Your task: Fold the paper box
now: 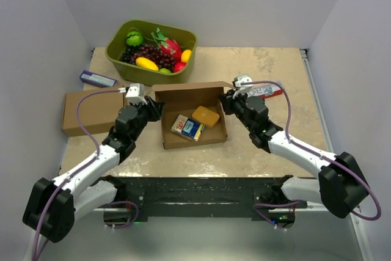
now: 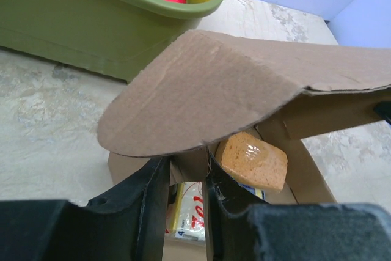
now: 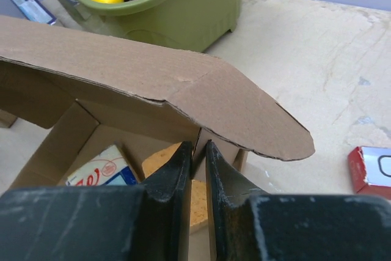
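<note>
The left claw is clenched on the paper box: in its wrist view a strip of the lid's left side flap stands between the two black fingers, and a rounded corner of the lid curls over them. The right claw grips the lid's opposite side flap the same way, its fingers pinched close on the thin cardboard edge under the lid's other rounded corner. From above, the claws sit at the box's two back corners, the lid raised and bent over between them.

The box lies open near the middle of the worktop, its tray toward the arms. Inside rest an orange sponge by the right wall and, just beside it toward the front, a flat packet printed red, white and blue.

Behind the box stands a green tub of fruit, close to the lid. A second, closed cardboard box lies to the left, near the left claw. A small purple carton lies behind that one, and a red-and-white packet lies on the right, just past the right claw
</note>
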You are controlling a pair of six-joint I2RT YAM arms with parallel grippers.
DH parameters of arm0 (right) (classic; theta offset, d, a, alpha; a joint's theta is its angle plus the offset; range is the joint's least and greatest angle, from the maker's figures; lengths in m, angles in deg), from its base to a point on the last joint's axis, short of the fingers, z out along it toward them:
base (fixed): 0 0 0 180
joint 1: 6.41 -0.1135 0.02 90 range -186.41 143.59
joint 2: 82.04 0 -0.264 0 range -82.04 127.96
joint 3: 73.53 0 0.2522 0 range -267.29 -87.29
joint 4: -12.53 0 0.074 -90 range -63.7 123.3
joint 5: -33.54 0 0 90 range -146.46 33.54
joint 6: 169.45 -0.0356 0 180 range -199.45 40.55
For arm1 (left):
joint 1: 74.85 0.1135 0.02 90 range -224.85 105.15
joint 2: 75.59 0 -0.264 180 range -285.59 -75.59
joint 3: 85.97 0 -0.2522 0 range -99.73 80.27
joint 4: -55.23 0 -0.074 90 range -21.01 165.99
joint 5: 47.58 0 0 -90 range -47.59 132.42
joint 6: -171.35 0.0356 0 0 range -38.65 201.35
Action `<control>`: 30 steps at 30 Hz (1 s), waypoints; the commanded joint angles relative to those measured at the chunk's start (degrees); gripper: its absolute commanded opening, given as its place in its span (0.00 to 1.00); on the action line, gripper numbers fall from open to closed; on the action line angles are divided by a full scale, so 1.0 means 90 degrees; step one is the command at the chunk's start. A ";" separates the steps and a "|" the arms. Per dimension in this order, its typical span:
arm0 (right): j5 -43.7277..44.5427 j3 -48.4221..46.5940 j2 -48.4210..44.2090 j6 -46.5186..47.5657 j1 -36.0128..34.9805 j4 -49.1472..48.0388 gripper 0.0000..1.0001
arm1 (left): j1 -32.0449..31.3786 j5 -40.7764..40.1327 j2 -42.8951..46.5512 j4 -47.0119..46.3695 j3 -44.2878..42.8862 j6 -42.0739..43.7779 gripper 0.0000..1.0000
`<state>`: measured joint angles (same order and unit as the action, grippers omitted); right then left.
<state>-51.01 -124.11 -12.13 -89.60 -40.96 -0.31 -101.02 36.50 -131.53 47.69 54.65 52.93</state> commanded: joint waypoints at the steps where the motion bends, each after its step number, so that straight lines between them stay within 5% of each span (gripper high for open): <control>1: -0.0187 0.0077 0.0045 0.0122 -0.0458 -0.0002 0.06 | -0.0246 0.0286 -0.0444 -0.0192 -0.0658 -0.0562 0.07; 10: 0.0204 0.0067 0.0133 0.0230 -0.0654 0.0134 0.05 | -0.0324 0.0364 -0.0962 0.0100 -0.1196 -0.0514 0.04; 20: 0.0517 0.0497 -0.0257 0.0113 -0.0664 0.0378 0.07 | -0.0373 0.0013 -0.0425 0.0110 0.0269 0.0072 0.04; 23: 0.0507 0.0604 -0.0433 0.0006 -0.0654 0.0612 0.15 | -0.0431 -0.0269 -0.0279 0.0354 0.0455 0.0082 0.04; 30: 0.0225 0.0566 -0.1243 -0.0541 -0.0683 0.1617 0.60 | -0.0471 -0.0349 -0.0141 0.0384 0.0680 0.0121 0.04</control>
<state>-46.90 -118.21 -18.67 -90.78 -46.71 8.34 -104.91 34.49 -133.72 52.87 60.39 53.06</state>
